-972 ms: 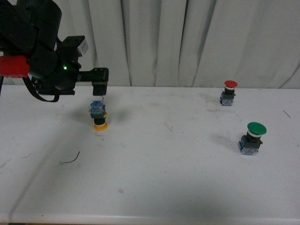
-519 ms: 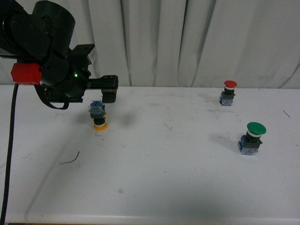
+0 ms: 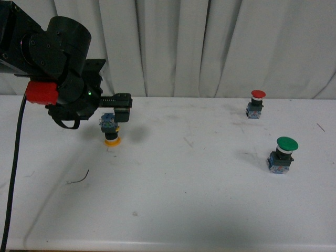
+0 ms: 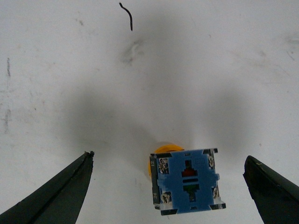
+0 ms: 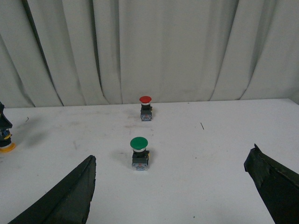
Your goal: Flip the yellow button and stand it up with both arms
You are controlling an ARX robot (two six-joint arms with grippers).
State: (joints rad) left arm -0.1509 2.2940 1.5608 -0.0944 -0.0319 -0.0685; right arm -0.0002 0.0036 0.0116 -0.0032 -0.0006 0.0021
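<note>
The yellow button (image 3: pixel 110 130) stands upside down on the white table (image 3: pixel 173 194), with its yellow cap down and its blue-grey contact block up. My left gripper (image 3: pixel 118 112) hovers just above and behind it, open. In the left wrist view the block (image 4: pixel 188 181) sits between the two black fingers (image 4: pixel 65 191) with a gap on each side, and the left gripper (image 4: pixel 168 156) touches nothing. My right gripper (image 5: pixel 173 154) is open and empty, out of the front view. The yellow button shows at the far left edge of the right wrist view (image 5: pixel 6 145).
A red-capped button (image 3: pixel 256 103) stands at the back right and a larger green-capped button (image 3: pixel 283 155) in front of it. Both show in the right wrist view: red (image 5: pixel 145 107), green (image 5: pixel 139 152). A thin black wire scrap (image 3: pixel 79 178) lies front left. White curtains hang behind.
My left arm has come lower, bringing its open gripper closer over the yellow button. The button has not moved.
</note>
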